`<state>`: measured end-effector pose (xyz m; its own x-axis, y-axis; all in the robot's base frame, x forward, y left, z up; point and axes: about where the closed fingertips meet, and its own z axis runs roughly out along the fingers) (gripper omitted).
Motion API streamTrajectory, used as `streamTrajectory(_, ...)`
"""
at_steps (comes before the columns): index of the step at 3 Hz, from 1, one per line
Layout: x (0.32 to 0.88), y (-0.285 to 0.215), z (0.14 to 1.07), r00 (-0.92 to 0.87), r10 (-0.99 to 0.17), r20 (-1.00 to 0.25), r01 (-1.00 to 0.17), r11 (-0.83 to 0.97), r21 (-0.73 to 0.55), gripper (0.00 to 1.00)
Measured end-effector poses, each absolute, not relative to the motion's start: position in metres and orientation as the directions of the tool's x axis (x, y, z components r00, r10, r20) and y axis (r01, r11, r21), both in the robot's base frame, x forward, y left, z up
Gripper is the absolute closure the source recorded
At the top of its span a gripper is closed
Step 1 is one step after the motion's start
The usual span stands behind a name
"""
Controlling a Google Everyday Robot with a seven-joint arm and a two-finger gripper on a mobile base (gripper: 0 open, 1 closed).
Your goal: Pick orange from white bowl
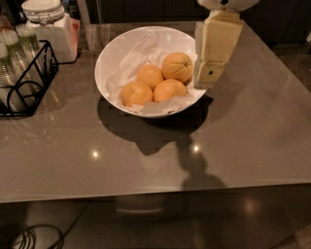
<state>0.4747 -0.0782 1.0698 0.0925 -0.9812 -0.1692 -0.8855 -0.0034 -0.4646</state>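
Large, deep-coloured orange with a puckered dimple lies in the white bowl. The gripper hangs at the bowl's right rim; I cannot tell how open it is.

The gripper is seen in the upper part of the camera view, right of centre, pointed downward from a rounded white wrist housing that is cut off by the top edge. Its cream-coloured body is presented as one flat, blocky slab (wider above, stepped in to a narrower lower section). It is tilted slightly, so that the lower end is set a little to the left of the upper. A small dark dot is borne on the lower section. The rest of the arm is not shown.
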Motion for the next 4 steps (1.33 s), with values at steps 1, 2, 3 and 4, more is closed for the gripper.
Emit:
streamTrajectory(1,0.509,-0.078,1.072,0.141,-0.971,-0.195,-0.884,-0.035,-0.466,0.0)
streamTrajectory(2,0.538,-0.082,1.062,0.153,-0.958,-0.243,-0.892,-0.028,-0.451,0.0)
streamTrajectory(3,0.564,-0.086,1.035,0.126,-0.95,-0.286,-0.919,-0.003,-0.394,0.0)
streamTrajectory(4,0.579,-0.084,1.018,0.103,-0.95,-0.295,-0.938,0.006,-0.346,0.0)
